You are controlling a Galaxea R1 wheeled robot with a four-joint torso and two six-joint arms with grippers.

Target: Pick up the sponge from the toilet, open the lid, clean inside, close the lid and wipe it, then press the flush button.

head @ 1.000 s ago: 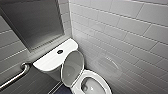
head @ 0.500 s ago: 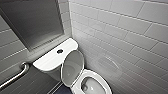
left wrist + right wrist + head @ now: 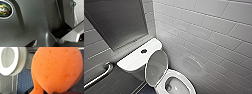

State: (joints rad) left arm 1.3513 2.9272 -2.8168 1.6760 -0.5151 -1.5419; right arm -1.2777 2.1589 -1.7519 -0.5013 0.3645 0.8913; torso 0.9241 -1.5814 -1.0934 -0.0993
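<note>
Orange sponge (image 3: 56, 68): soft, light, squashy. It hangs clear of the toilet (image 3: 18, 65), whose lid (image 3: 156, 66) stands raised. Right hand (image 3: 47, 92) seemingly pinches its narrow lobe, probably the best hold.

Glossy white rectangular tiles (image 3: 204, 32) cover the right-hand wall. A grey framed panel (image 3: 116, 22) sits in the adjoining wall, a curved chrome grab bar (image 3: 99, 75) below it. Blue mosaic tiles (image 3: 24, 79) pave the floor.
</note>
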